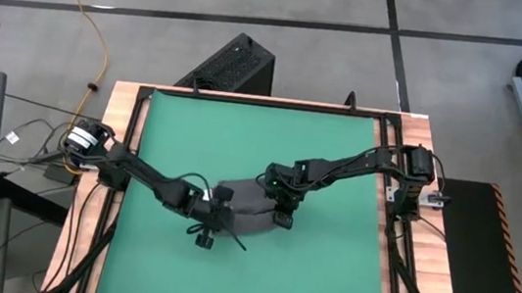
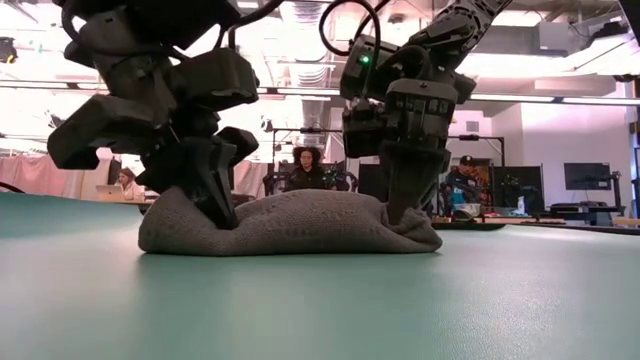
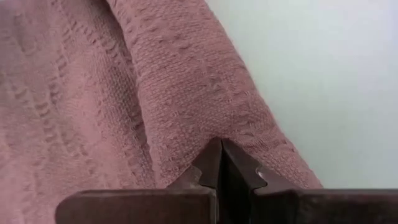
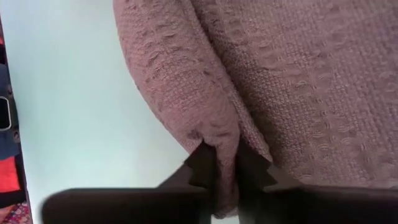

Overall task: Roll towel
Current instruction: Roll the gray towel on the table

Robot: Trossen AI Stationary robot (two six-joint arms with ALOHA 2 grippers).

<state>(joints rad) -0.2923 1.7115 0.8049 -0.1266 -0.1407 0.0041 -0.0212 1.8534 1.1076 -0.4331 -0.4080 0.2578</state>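
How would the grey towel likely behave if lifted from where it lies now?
Probably floppy: the towel lies slumped in soft folds on the green mat. Likely light, since the right end effector pinches only a thin ridge. Its coarse weave suggests it won't slip.

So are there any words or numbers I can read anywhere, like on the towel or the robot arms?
No readable text: none shows on the towel, the green mat, the left gripper or the right gripper.
Screens in the room behind the table: too small and blurred to read.
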